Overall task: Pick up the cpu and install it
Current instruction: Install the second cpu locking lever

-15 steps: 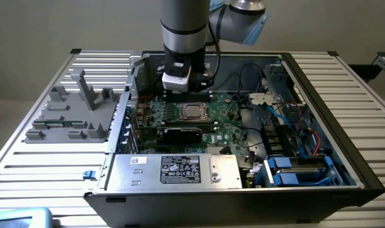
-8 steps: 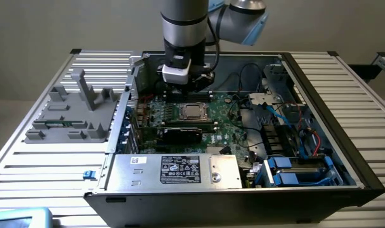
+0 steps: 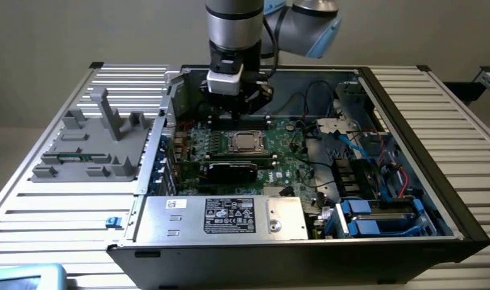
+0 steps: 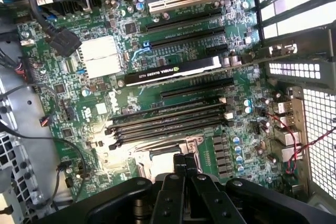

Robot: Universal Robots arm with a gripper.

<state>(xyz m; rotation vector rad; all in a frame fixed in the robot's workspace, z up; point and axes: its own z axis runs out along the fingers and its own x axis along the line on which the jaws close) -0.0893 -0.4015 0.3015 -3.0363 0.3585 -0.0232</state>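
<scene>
Exterior view
Case: an open computer case (image 3: pixel 462 217) is lying on a slatted metal table (image 3: pixel 59 205), with its green motherboard (image 3: pixel 289 158) facing up.
Arm: the robot arm is reaching down from above into the far part of the case, and the gripper (image 3: pixel 228 116) is hanging just behind the socket (image 3: pixel 243 142).
Cpu: the cpu (image 3: pixel 245 142), a shiny silver-grey square, is sitting flat inside the socket frame, apart from the gripper.
Card: a black graphics card (image 3: pixel 232 170) is standing in a slot just in front of the socket.
Power supply: a grey metal box (image 3: pixel 220 216) with a label is lying along the near edge of the case.
Holder: a grey plastic fixture (image 3: pixel 95 142) is resting on the table toward the exterior view's left, outside the case.

Wrist view
Fingers: the black fingers (image 4: pixel 181 169) are pressing together at their tips, with nothing between them.
Socket: the metal frame of the socket is showing just beyond the fingertips; whether the tips are touching it cannot be told.
Memory: long black memory slots (image 4: pixel 168 121) are running beside the socket.
Card: the black card (image 4: pixel 173 71) with its printed label is sitting past those slots.
</scene>
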